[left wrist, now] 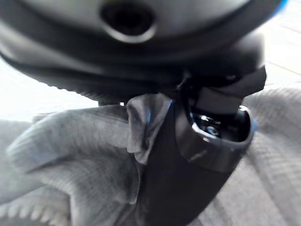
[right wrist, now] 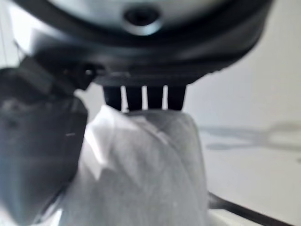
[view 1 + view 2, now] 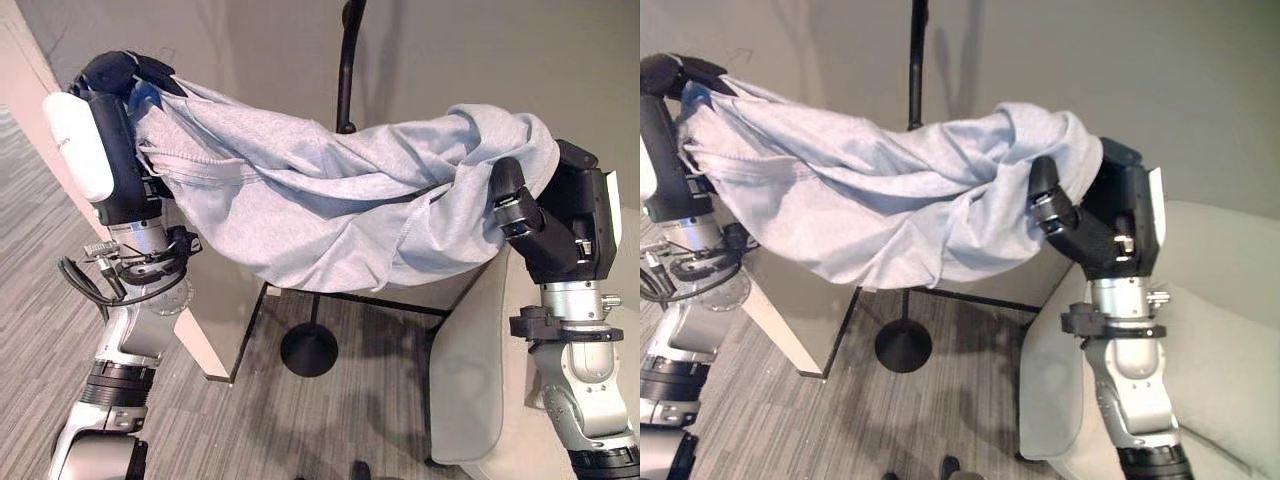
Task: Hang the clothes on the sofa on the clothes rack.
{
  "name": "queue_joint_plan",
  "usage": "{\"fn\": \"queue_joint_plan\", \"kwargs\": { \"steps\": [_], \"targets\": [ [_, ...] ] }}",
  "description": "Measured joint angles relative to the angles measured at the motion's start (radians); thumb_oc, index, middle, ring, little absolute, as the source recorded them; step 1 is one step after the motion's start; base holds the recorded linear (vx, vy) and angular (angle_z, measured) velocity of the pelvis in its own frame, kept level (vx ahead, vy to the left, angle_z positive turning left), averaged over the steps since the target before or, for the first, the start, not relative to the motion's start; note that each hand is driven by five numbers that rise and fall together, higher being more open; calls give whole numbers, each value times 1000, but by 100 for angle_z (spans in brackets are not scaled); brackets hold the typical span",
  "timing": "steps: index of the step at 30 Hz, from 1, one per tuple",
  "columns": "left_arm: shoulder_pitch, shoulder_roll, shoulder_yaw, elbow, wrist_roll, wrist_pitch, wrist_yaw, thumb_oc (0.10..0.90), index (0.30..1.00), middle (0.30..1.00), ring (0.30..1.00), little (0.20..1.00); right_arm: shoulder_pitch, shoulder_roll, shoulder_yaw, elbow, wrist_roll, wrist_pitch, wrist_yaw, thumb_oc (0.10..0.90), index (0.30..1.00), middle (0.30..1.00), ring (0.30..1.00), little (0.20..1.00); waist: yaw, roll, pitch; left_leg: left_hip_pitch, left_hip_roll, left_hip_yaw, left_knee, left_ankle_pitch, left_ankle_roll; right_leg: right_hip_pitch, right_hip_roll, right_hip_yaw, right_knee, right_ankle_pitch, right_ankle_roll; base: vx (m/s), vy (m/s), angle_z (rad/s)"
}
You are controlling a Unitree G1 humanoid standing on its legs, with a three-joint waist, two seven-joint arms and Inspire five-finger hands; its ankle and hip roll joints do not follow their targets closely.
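Left eye view: My left hand (image 3: 125, 72) is raised at the upper left, its fingers curled over one end of the light grey garment (image 3: 330, 200). My right hand (image 3: 530, 215) is raised at the right, its thumb pressed against the other end, where the cloth is bunched over the hand. The garment hangs stretched between both hands, sagging in the middle, clear of the floor. Behind it stands the black pole of the clothes rack (image 3: 345, 70), with its round base (image 3: 309, 350) on the grey wood-pattern floor (image 3: 270, 430) below the cloth. The pale sofa (image 3: 470, 370) sits at the lower right, beside my right arm. A white panel (image 3: 205, 335) stands under my left arm.

Right eye view: The same arrangement shows. The garment drapes from my left hand at the upper left corner to my right hand right of centre, with the rack pole rising behind its upper edge.

Left wrist view: The thumb of my left hand pins a fold of grey cloth against the hand; the grip is closed on the garment.

Right wrist view: My fingers (image 2: 141, 96) reach down behind a bunched ridge of pale cloth, with the thumb alongside. The picture is soft, but the hand appears clamped on the garment.
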Motion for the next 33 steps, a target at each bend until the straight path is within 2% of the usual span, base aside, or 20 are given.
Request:
{"fn": "queue_joint_plan", "kwargs": {
  "steps": [4,6,8,11,12,13,14,15,16,18,24,28,30,31,32,33],
  "targets": [
    [-93,83,-34,66,3,12,-10,400,300,300,300,300,-76,-44,10,10,-34,-4,2,400,300,300,300,300,-4,-43,-29,14,-2,-2,0,5,6,114,-11,20,-157,56,26,77,-56,-1],
    [-118,95,-44,96,2,14,-7,400,300,300,300,300,-108,-60,23,27,-50,-7,0,400,300,300,300,300,-7,-38,-31,24,13,1,0,7,2,131,5,26,-167,63,19,58,-44,-9],
    [-157,100,-76,138,2,17,-18,400,300,300,300,300,-125,-111,41,59,-68,0,-9,400,300,300,300,300,-14,-33,-33,31,32,-1,-1,12,-5,139,22,27,-167,62,16,61,-57,-3],
    [-200,117,-128,166,1,18,-21,400,300,300,300,300,-157,-135,45,128,-81,3,-13,400,300,300,300,300,-37,-33,-33,29,46,-1,-1,15,-11,137,36,28,-167,59,11,68,-71,-2],
    [-225,137,-160,202,1,12,-29,400,300,300,300,300,-164,-135,48,147,-83,7,-22,400,300,300,300,300,-50,-30,-34,30,52,-2,-1,11,-25,138,41,29,-167,51,-13,114,-111,-4],
    [-292,187,-216,295,-1,17,-38,400,300,300,300,300,-190,-136,51,195,-84,11,-24,400,300,300,300,300,-60,-29,-35,31,58,-1,-1,15,-30,138,48,31,-167,53,-16,149,-137,-5],
    [-343,203,-241,349,-15,34,-48,400,300,300,300,300,-226,-136,60,236,-83,15,-35,400,300,300,300,300,-66,-28,-35,30,65,0,-1,17,-34,137,55,32,-167,54,-18,142,-137,-4],
    [-368,225,-279,392,-34,24,-45,400,300,300,300,300,-262,-148,89,268,-77,12,-40,400,300,300,300,300,-68,-28,-35,31,69,1,-1,17,-38,137,59,33,-167,53,-21,171,-165,-9],
    [-421,265,-355,498,-36,15,-74,400,300,300,300,300,-332,-231,177,324,-76,23,-41,400,300,300,300,300,-68,-21,-39,32,72,7,-1,19,-42,136,63,40,-167,55,-25,91,-93,-8],
    [-427,277,-388,600,-72,25,-99,400,300,300,300,300,-406,-258,264,346,-77,28,-41,400,300,300,300,300,-65,-18,-42,31,81,16,-1,23,-49,131,71,49,-167,57,-29,91,-104,-15],
    [-432,294,-488,792,-94,33,-128,400,300,300,300,300,-560,-259,443,444,-92,31,-41,400,300,300,300,300,-52,-18,-42,22,97,21,-1,28,-56,120,87,52,-167,59,-49,52,-57,-3],
    [-443,292,-513,879,-133,26,-152,400,300,300,300,300,-629,-258,522,497,-93,34,-43,400,300,300,300,300,-36,-22,-43,-9,103,10,-1,36,-67,92,92,43,-166,64,-60,36,-46,6],
    [-480,264,-550,971,-159,22,-189,400,300,300,300,300,-742,-258,641,609,-94,42,-43,400,300,300,300,300,-36,-24,-43,-20,103,0,-1,38,-70,85,92,33,-167,65,-62,-17,-21,15],
    [-488,257,-560,972,-172,26,-203,400,300,300,300,300,-761,-253,646,632,-94,48,-44,400,300,300,300,300,-34,-30,-44,-35,103,-6,-1,42,-72,73,92,26,-166,67,-64,-48,-29,17],
    [-503,250,-592,1014,-198,19,-205,400,300,300,300,300,-831,-222,691,720,-93,40,-55,400,300,300,300,300,-29,-35,-44,-53,103,-9,-1,47,-72,57,93,25,-166,70,-69,-96,-35,11],
    [-562,205,-618,1128,-226,20,-234,400,300,300,300,300,-972,-166,780,869,-93,54,-58,400,300,300,300,300,-30,-38,-45,-87,103,-11,-1,58,-75,23,93,24,-166,80,-75,-72,-22,8]
  ]
}}
